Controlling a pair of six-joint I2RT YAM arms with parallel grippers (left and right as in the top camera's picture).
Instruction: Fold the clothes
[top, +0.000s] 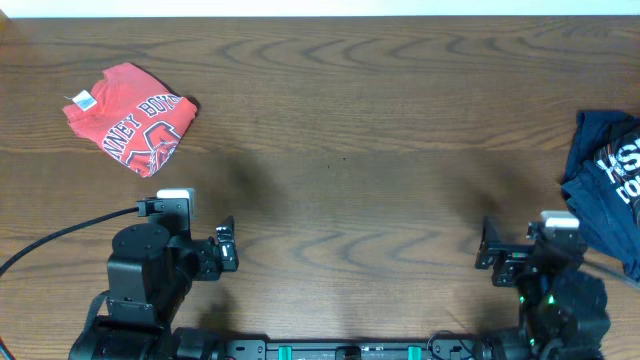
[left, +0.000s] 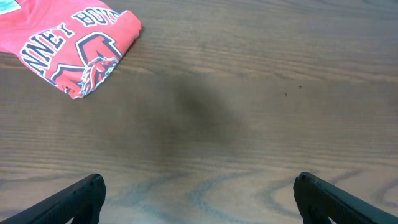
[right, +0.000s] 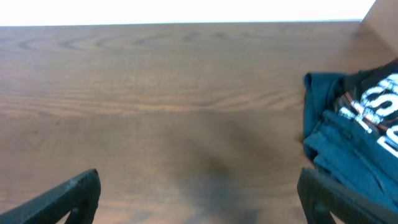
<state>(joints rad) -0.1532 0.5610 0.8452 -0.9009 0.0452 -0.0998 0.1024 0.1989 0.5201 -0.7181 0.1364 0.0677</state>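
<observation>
Red tee (top: 130, 118) looks folded already, far left; navy tee (top: 605, 185) lies bunched at right edge, prob. left to do; L claw (top: 227, 245) & R claw (top: 487, 247) both wide open, empty.

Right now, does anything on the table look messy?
Yes. The dark blue shirt at the right edge lies in a rumpled heap, while the red shirt at far left is folded up.
</observation>
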